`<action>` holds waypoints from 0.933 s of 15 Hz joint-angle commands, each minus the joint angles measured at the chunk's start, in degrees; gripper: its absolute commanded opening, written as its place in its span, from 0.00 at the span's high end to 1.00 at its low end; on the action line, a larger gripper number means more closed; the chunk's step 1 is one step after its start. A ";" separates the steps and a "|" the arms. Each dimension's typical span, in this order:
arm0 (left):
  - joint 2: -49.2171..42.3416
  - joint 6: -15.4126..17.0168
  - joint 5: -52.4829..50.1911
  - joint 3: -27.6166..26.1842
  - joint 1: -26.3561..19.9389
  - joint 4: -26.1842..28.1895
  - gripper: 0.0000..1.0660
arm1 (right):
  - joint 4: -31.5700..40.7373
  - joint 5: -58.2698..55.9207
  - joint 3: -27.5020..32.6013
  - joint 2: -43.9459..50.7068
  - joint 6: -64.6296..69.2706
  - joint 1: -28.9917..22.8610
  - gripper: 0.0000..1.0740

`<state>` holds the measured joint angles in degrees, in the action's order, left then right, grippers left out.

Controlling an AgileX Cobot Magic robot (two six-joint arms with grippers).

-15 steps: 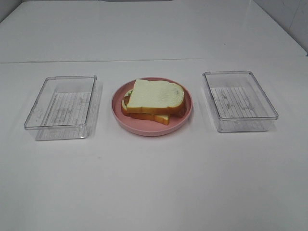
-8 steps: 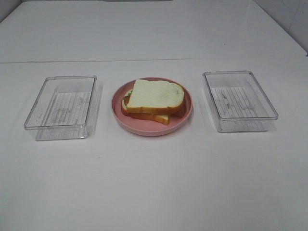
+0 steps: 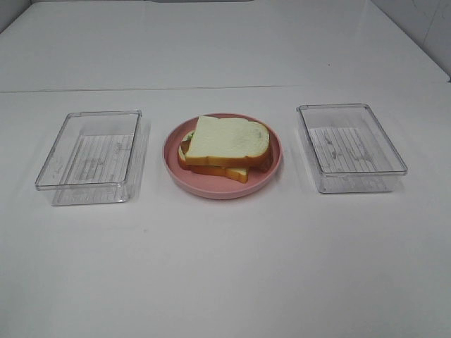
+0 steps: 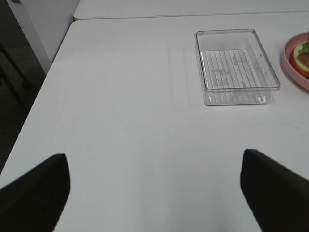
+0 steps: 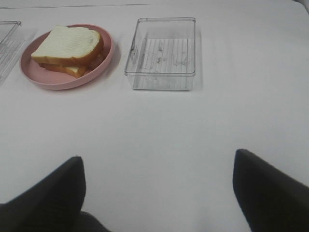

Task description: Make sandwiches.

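Sitting dead centre on the white table [image 3: 225, 267] is the sandwich [image 3: 225, 146], stacked on a round pink plate [image 3: 184, 179] with a raised rim. The top bread slice [image 3: 229, 137] is showing a pale, creamy-white face with an orange-brown crust running along its edges, and it is lying slightly skewed over the layers below, so it is overhanging toward the far side. Under it, the bottom slice [image 3: 236, 172] is poking out toward the near side, its crust the same toasted orange. A bit of ruffled green lettuce [image 3: 189, 135] is peeking out at the sandwich's left edge, and something dark brown, bacon by the look of it, is showing along the right edge; the cheese I cannot pick out.

Flanking the plate, well apart from it on either side, are two clear plastic trays, the left tray [image 3: 46, 169] and the right tray [image 3: 394, 151], both with ribbed floors.

Neither arm is appearing in the high view. From the wrist cameras, the left gripper [image 4: 154, 188] is hanging over bare table with its dark fingers [image 4: 34, 193] spread wide, gripping nothing, the left tray ahead of it. The right gripper [image 5: 157, 193] is doing the same, fingers [image 5: 270, 193] splayed wide and carrying nothing, with the plate and the right tray ahead.
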<state>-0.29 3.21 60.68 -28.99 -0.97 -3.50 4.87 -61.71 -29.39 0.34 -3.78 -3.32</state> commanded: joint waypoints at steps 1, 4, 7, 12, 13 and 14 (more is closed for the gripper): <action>-1.20 -0.11 -0.63 0.29 -0.29 0.17 0.16 | 0.40 0.29 0.00 0.80 -0.29 -0.23 0.27; -1.20 -0.11 -0.63 0.29 -0.29 0.17 0.16 | 0.40 0.29 0.00 0.80 -0.29 -0.23 0.27; -1.20 -0.23 -0.63 0.29 -0.29 3.09 0.16 | 0.40 0.29 0.00 0.69 -0.29 -0.23 0.27; -1.20 -7.22 -0.69 0.34 -0.29 6.36 0.16 | 0.40 0.29 0.00 0.69 -0.29 -0.23 0.27; -1.20 -7.22 -0.69 0.34 -0.29 6.36 0.16 | 0.40 0.29 0.00 0.69 -0.29 -0.23 0.27; -1.20 -7.22 -0.69 0.34 -0.29 6.36 0.16 | 0.40 0.29 0.00 0.69 -0.29 -0.23 0.27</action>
<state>-0.29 -3.78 60.68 -28.99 -0.97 2.52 4.87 -61.71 -29.39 0.34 -3.78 -3.55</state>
